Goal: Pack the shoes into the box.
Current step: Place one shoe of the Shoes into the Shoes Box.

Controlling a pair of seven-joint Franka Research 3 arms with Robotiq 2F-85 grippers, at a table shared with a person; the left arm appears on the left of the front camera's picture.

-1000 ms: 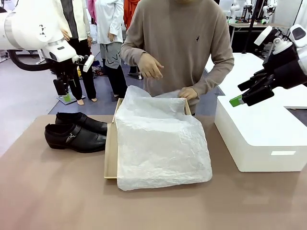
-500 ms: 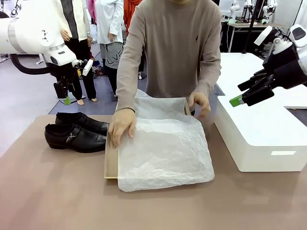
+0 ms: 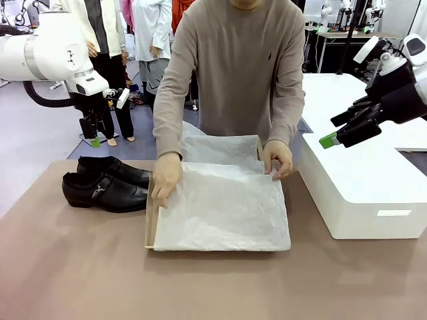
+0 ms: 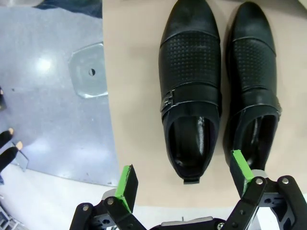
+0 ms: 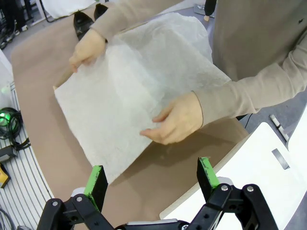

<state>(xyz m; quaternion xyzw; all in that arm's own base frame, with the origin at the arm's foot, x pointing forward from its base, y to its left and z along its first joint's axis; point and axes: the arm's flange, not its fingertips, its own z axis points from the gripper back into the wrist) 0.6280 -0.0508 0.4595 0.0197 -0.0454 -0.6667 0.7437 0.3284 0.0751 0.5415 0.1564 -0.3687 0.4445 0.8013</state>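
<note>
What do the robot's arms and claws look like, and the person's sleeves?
White, rounded left arm and right arm, a black cable on the left. Black left claw and right claw, green pads. The person wears a taupe long-sleeved sweater with a small dark chest emblem.

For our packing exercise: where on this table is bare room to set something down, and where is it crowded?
Bare: the near strip of table in front of the shoes and box, and the near-right corner before the white block. Crowded: shoes close beside the box's left wall; a person's hands hold tissue over it.
</note>
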